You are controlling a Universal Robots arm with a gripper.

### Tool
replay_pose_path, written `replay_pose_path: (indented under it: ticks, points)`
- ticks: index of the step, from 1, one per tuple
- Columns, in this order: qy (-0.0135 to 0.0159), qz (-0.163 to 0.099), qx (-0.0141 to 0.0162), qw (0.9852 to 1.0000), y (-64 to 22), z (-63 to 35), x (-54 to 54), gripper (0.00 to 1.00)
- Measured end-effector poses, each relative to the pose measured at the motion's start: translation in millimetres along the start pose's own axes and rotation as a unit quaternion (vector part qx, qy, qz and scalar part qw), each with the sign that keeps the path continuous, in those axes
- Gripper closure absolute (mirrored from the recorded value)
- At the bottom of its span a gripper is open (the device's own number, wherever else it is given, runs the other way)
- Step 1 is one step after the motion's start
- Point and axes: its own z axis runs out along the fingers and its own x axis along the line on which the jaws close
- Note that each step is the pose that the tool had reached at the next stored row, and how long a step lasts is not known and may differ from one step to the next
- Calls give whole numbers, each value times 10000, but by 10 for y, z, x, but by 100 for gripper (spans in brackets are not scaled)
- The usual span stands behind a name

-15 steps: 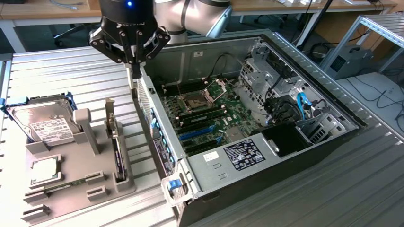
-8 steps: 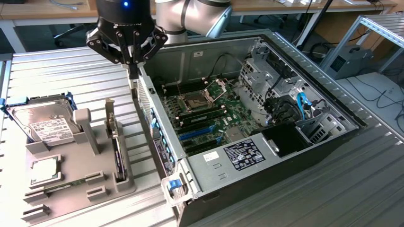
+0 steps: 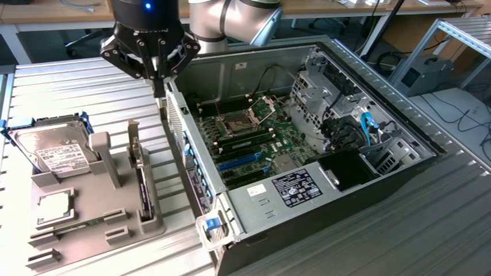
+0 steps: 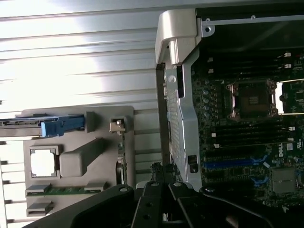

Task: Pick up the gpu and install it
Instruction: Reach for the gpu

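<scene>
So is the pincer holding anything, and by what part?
Nothing held. The pincer is shut and empty above the case rear wall; the gpu stands upright in the tray.

My ribbed grey metal bench [image 3: 69,98] catches bright light; wooden desks [image 3: 46,12] line the exterior view's top, an aluminium frame [image 3: 460,31] upper right.

A: Finish of the arm [image 3: 230,20]?
B: Silver-grey rounded joints, blue-grey end cap [image 3: 265,26].
A: And the gripper [image 3: 158,92]?
B: Black housing, blue light [image 3: 147,6] at its twelve o'clock; black linkage bars [image 3: 123,54], bright pivot pins [image 4: 124,190].
</scene>
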Motion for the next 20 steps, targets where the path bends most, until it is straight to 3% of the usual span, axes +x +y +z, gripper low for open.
replay_pose_path:
  ticks: [5, 20]
  points:
    - [0, 1, 0, 10000, -63, -3, 16, 89]
    - [-1, 0, 8, 10000, -358, -10, 34, 89]
